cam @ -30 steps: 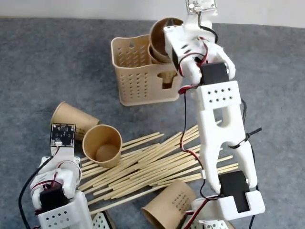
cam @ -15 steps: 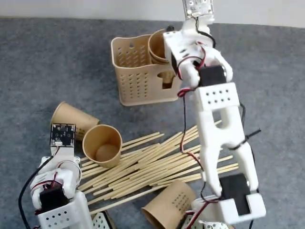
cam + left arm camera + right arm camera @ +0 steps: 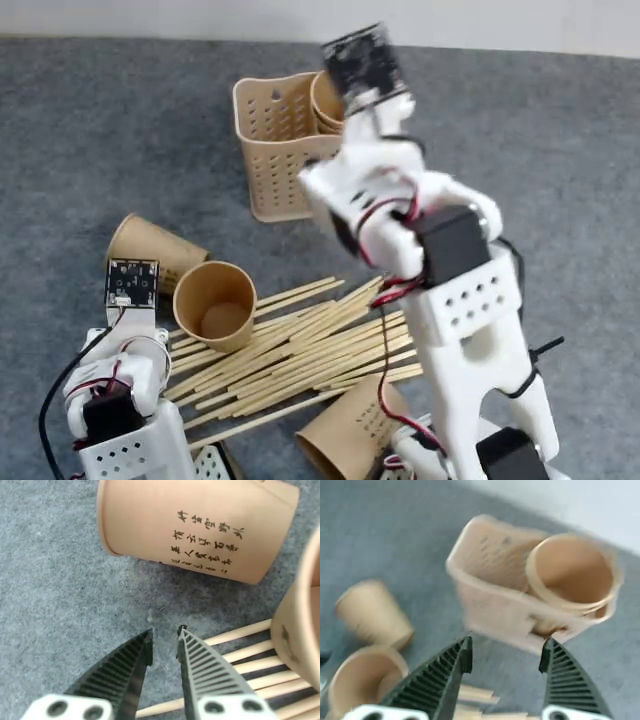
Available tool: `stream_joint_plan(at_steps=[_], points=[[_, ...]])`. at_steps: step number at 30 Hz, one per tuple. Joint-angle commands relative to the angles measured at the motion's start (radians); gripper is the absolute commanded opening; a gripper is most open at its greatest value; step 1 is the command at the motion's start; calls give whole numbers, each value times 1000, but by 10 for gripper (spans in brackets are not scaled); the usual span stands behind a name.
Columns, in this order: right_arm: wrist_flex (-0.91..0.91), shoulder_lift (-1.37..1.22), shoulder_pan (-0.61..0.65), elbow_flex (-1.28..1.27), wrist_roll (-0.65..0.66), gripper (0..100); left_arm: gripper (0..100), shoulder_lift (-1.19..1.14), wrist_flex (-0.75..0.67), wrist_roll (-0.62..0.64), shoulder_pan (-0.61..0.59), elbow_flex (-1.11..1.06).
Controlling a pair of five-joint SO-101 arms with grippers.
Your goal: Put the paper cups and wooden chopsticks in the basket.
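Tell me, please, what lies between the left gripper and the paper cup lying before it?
Only bare grey carpet separates the left gripper from the paper cup, as the left wrist view shows.

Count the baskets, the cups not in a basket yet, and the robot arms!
Baskets: 1
Cups outside it: 3, one lying at the left, one upright, one lying at the front
Arms: 2
Total: 6
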State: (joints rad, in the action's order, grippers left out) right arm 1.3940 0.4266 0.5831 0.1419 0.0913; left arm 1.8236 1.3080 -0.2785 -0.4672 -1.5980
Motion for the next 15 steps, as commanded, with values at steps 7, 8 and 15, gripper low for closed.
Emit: stream_joint_plan(at_steps=[7, 8, 15], points=[[122, 42, 229, -1, 3, 228, 102, 15, -11, -5, -13, 8], [117, 42, 249, -18, -17, 228, 102, 15, -11, -5, -13, 8], [12, 42, 358, -220, -83, 228, 102, 15, -11, -5, -13, 8]])
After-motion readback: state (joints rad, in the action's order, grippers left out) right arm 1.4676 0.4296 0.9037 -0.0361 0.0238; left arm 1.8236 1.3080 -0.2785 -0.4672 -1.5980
